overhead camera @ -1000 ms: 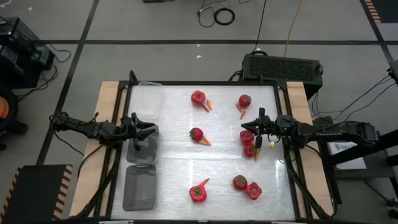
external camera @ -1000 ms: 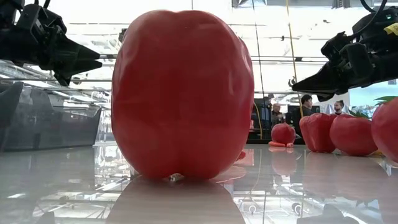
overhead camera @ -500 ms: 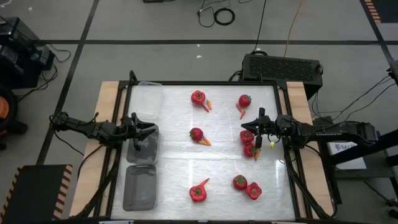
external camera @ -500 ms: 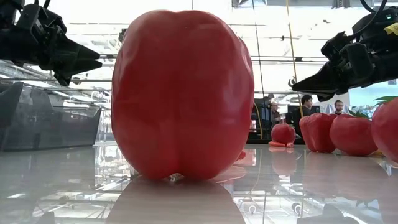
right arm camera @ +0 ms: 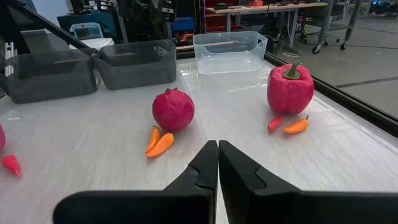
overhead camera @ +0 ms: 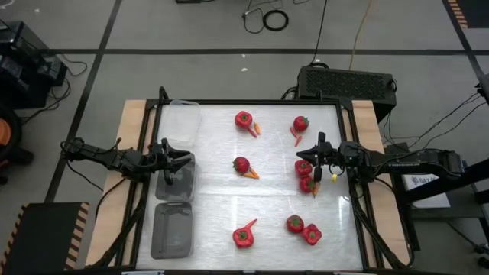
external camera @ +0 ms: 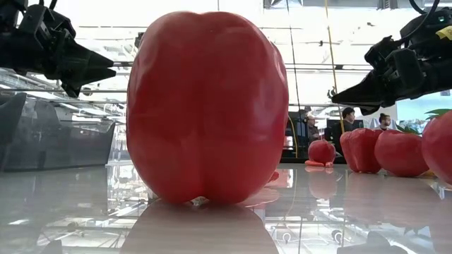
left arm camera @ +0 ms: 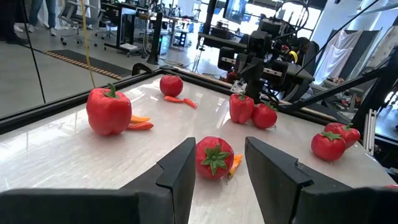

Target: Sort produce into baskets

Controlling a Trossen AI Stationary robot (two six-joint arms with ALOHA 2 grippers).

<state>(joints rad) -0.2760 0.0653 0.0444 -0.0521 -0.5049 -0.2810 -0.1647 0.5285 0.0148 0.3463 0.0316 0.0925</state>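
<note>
Nothing is sorted yet: my empty left gripper point(overhead camera: 186, 159) hovers part-open over a grey plastic basket point(overhead camera: 175, 176), my right gripper point(overhead camera: 302, 157) shut beside the red peppers point(overhead camera: 306, 175) scattered on the counter point(overhead camera: 218, 206), so next I must pick one.

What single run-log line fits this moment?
left gripper: open, over grey basket | right gripper: shut, empty | red produce: unsorted

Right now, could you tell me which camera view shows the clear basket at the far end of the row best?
The right wrist view: the clear basket shows whole, rim and walls, beside two darker baskets. The high view shows it small and washed out from above. The low and left wrist views do not show it clearly.
</note>
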